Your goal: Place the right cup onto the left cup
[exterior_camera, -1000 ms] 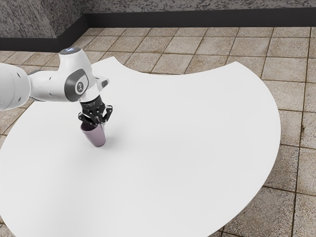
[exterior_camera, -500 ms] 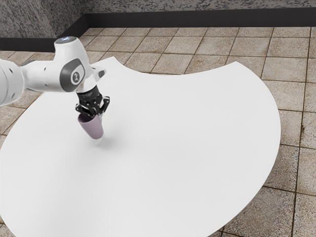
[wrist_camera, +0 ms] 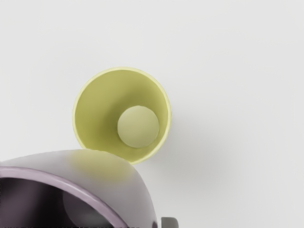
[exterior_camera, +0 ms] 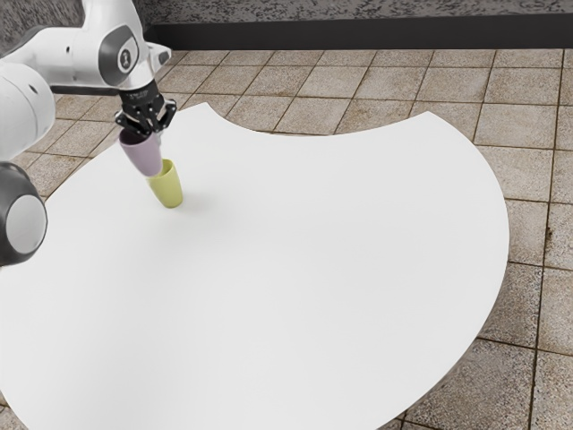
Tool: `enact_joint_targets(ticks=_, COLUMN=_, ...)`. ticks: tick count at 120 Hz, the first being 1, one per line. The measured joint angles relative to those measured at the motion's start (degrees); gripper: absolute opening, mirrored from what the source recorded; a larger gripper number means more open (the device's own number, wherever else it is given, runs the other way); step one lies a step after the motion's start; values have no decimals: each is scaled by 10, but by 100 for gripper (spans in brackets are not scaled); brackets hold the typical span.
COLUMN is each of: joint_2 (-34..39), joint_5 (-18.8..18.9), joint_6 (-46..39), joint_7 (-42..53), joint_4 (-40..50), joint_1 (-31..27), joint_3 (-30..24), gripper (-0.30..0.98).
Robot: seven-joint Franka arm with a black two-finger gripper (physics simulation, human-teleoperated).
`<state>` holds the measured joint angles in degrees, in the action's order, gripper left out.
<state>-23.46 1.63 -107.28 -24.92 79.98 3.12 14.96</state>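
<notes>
Lilac, smooth, tapered cup (exterior_camera: 145, 158): raised clear of the table, mouth up and leaning a little in the exterior view, hanging from our black two-finger gripper (exterior_camera: 152, 133). We have the fingers closed on the cup near its rim, one against its outer wall; the other is hidden, so we cannot tell exactly how narrow the gap is.

Yellow-green tapered cup (exterior_camera: 167, 188) stands upright on the white, curved-edge table (exterior_camera: 313, 269). From the exterior view we see the lilac cup's base overlap the yellow-green rim, with most of the lilac cup above and toward that view's left.

In the wrist view we look down into the yellow-green cup, at its pale round bottom. The lilac cup, nearer the camera, covers a small part of that rim; it is beside and above the opening, not nested. We note a yellow tinge on the lilac wall, and a dark grey fingertip (wrist_camera: 169, 223) just beside it. Whether the two cups touch, we cannot tell.

Surroundings: brownish square floor tiles (exterior_camera: 448, 85), dark skirting (exterior_camera: 376, 35) beyond.
</notes>
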Motion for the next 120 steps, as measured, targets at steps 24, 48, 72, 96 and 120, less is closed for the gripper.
enact_joint_targets(ticks=24, joint_2=-52, joint_5=-3, joint_6=27, joint_7=10, joint_4=-62, joint_1=-19, joint_3=-18, gripper=-10)
enact_joint_targets(ticks=48, joint_2=-69, joint_5=-4, joint_6=38, joint_7=18, joint_4=-88, joint_1=-36, joint_3=-25, gripper=-10)
enact_joint_targets(ticks=72, joint_2=-121, joint_5=-7, joint_6=56, joint_7=27, joint_4=-154, joint_1=-50, joint_3=-23, gripper=-10)
enact_joint_targets(ticks=96, joint_2=-139, joint_5=-8, joint_6=66, joint_7=33, joint_4=-178, joint_1=-55, joint_3=-27, gripper=-10)
enact_joint_targets(ticks=120, joint_2=-152, joint_5=-9, joint_6=74, joint_7=37, joint_4=-205, joint_1=-58, joint_3=-28, gripper=-10)
